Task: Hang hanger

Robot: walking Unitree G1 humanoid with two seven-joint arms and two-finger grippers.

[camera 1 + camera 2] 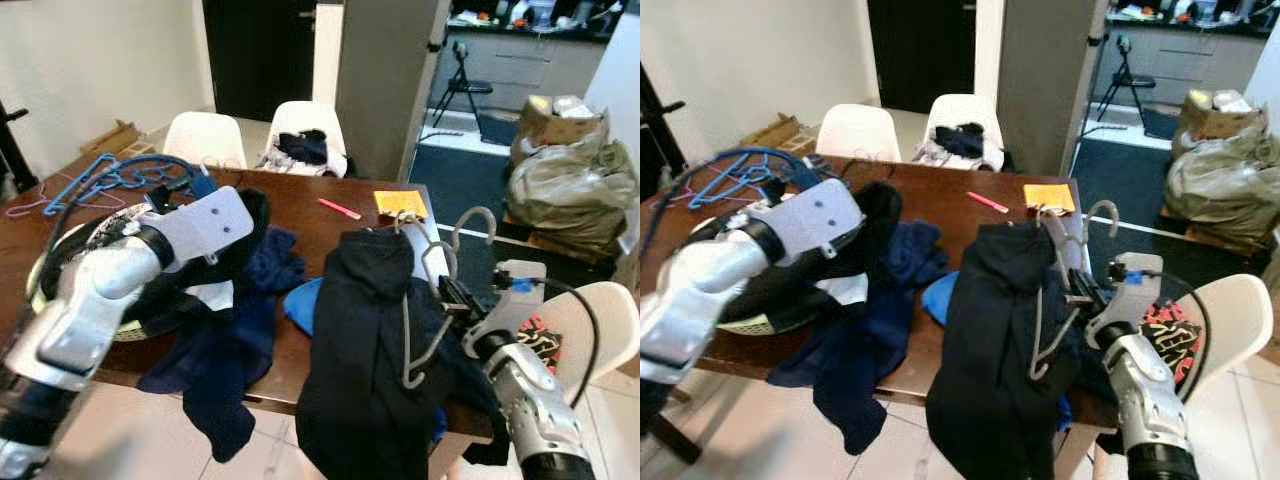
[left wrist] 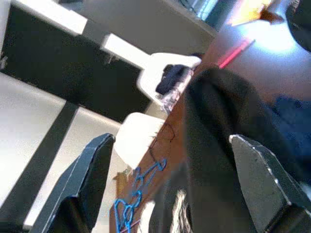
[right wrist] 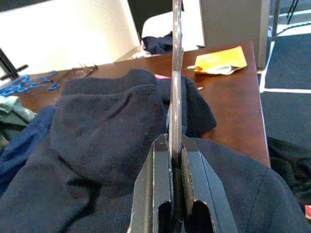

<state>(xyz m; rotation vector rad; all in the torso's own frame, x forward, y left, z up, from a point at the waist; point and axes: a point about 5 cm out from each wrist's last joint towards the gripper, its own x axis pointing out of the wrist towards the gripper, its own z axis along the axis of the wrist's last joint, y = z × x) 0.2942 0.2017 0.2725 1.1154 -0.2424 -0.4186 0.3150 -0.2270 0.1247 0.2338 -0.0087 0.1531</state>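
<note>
The brown table [image 1: 350, 195] serves as the landmark. A heap of dark clothes [image 1: 225, 330] spills over its near edge. A dark hooded garment [image 1: 365, 350] lies over the table's near right corner, draped on a grey hanger [image 1: 425, 300] whose hook [image 1: 475, 222] rises above the garment beside the table's right edge.

The right gripper [image 3: 174, 160] holds the hanger's grey bar, both fingers clamped flat against it. The left gripper [image 2: 180, 184] hovers above the clothes heap on the left half of the table, fingers spread wide and holding nothing.

A bundle of blue hangers [image 1: 95, 180] lies at the table's far left. An orange packet [image 1: 400, 203] and a pink pen [image 1: 340, 208] lie toward its far right.

Handling: the hanger is judged stiff, light and smooth; the soft garment adds swinging weight and may slide off. Grip the bar just below the hook and keep the hook free.
</note>
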